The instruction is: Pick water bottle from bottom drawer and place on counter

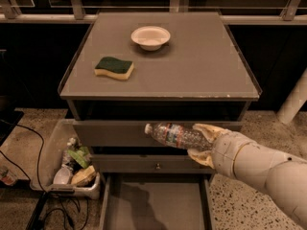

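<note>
My gripper [204, 142] is shut on the water bottle [175, 135], a clear crinkled bottle with a white cap pointing left. It holds the bottle lying sideways in the air, in front of the upper drawer fronts and below the counter's front edge. The counter [201, 66] is the flat grey cabinet top above. The bottom drawer [156, 205] is pulled open below the bottle, and its grey floor is bare. My white arm reaches in from the lower right.
A white bowl [150, 36] and a green-and-yellow sponge [114, 67] sit on the counter. A bin of mixed clutter [72, 164] stands on the floor left of the cabinet. Black cables lie at the far left. A white post [293, 99] stands at the right.
</note>
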Tool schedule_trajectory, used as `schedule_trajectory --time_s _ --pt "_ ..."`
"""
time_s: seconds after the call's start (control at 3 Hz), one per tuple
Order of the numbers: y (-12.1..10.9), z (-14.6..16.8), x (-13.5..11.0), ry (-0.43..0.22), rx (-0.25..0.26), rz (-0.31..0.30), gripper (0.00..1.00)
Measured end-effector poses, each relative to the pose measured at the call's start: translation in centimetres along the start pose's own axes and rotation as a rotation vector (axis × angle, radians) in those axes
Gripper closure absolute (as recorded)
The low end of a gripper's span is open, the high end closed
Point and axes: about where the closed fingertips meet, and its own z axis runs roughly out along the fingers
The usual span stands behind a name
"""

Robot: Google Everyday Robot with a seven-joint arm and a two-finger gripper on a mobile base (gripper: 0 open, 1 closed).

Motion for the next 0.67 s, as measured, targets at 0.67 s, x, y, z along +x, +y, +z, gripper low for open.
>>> schedule_trajectory --time_s 0.67 --pt "-7.6 -1.9 -1.2 -0.114 0.049 0.062 1.00"
